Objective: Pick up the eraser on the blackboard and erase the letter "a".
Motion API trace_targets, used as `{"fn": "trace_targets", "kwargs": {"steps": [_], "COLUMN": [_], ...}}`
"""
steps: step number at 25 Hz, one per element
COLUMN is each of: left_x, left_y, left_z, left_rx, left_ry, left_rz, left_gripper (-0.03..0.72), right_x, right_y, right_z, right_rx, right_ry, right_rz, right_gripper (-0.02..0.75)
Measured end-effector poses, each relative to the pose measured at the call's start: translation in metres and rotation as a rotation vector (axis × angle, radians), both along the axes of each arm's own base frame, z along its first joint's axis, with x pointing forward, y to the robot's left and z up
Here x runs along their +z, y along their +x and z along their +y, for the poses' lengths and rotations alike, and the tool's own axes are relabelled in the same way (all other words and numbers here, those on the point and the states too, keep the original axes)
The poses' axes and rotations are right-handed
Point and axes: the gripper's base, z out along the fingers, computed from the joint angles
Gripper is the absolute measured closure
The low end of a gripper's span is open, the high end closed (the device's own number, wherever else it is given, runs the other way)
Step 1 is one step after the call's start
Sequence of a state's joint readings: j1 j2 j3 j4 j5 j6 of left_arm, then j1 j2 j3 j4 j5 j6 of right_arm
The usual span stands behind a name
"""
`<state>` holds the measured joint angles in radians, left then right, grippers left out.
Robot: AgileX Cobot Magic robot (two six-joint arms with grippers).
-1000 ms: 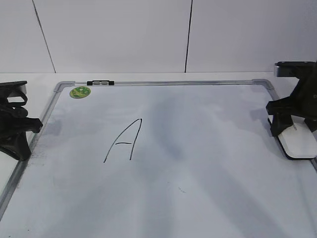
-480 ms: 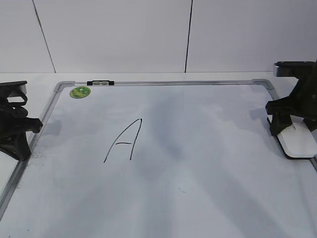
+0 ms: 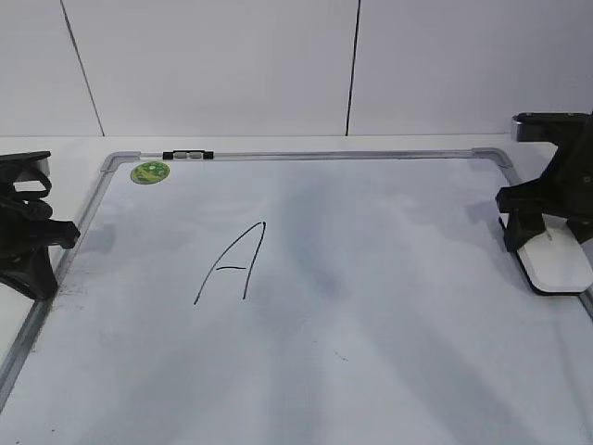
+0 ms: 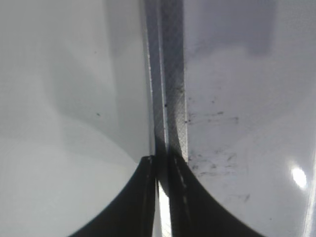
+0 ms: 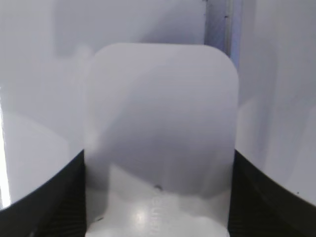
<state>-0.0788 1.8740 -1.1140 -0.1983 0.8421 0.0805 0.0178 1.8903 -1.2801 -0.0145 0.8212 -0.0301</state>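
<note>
I see my right pincer still over the eraser, jaws clasping its sides, while the left pincer stays closed.

The exterior view looks down at a slant across the blackboard toward a white back wall. The left wrist view looks steeply down, very close, on the board's left frame edge. The right wrist view sits close over the eraser at the board's right edge, which the exterior view also shows.
</note>
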Motion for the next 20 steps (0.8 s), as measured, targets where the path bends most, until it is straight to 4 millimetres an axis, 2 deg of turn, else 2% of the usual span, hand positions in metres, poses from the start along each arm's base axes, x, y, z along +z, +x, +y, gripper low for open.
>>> {"fn": "trace_targets", "kwargs": {"steps": [20], "left_x": [0.0], "left_y": [0.0], "left_z": [0.0], "left_rx": [0.0], "left_ry": [0.0], "left_rz": [0.0], "left_gripper": [0.645], "right_x": [0.0003], "right_y": [0.0014], "right_z": [0.0], "right_rx": [0.0], "right_ry": [0.0], "right_rz": [-0.016], "right_gripper": [0.197]}}
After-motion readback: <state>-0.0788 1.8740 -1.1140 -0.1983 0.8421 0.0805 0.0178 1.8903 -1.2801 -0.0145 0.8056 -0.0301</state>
